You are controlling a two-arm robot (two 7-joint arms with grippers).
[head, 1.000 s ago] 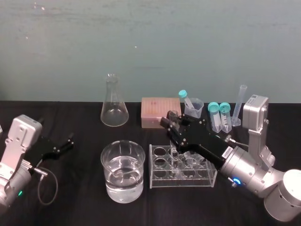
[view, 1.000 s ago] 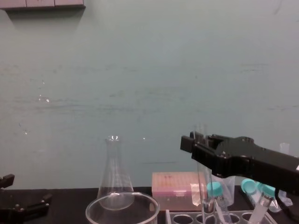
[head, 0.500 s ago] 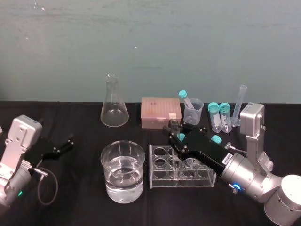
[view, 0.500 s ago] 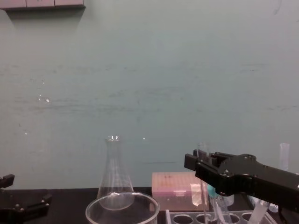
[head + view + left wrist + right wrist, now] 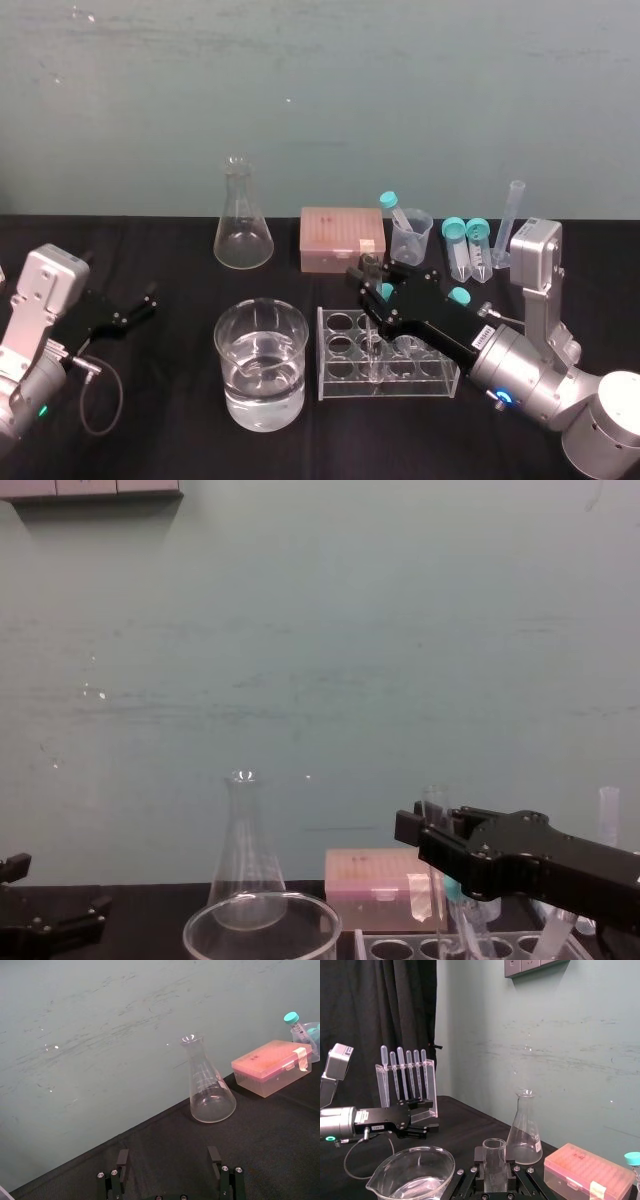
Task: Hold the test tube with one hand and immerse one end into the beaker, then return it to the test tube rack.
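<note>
Right now my right claw [image 5: 372,287] is clamped on the test tube [image 5: 494,1160], holding it upright over the test tube rack [image 5: 400,386] with its lower end down in one of the rack's holes. Just left of the rack the beaker [image 5: 261,362] stands on the tabletop [image 5: 170,400], holding clear liquid. Well to the rack's left, beyond the beaker, my left claw [image 5: 140,303] sits low with its fingers spread apart and nothing between them
</note>
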